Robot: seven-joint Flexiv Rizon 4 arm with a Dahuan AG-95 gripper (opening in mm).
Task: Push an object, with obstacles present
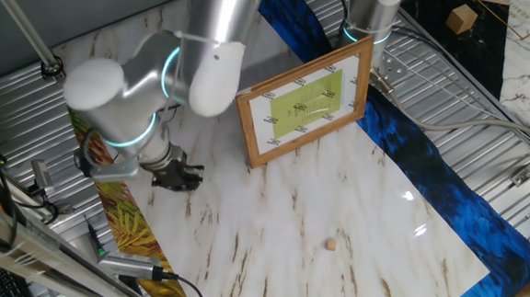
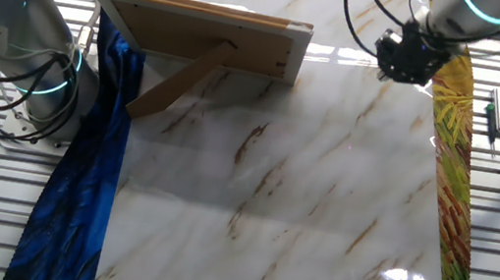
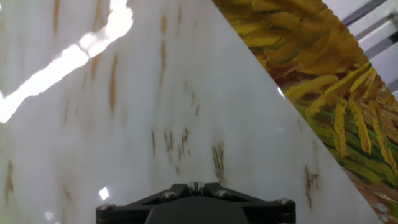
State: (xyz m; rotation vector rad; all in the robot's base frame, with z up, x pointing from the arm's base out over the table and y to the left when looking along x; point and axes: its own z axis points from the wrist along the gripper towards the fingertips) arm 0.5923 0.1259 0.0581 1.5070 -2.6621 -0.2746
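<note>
One claw (image 1: 176, 178) low over marble board (image 1: 278, 212) by its leafy-cloth (image 1: 150, 231) edge, open/shut state can't tell, fingers not visible, nub (image 1: 330, 245) well apart from claw on board, pic frame (image 1: 306, 103) upright, away from claw, opposite side.

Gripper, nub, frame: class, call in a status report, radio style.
Gripper low near the marble's edge, holding nothing; jaws unclear. Nub untouched, far across the marble. Frame standing upright at the back, off to the side of the gripper-to-nub line.
</note>
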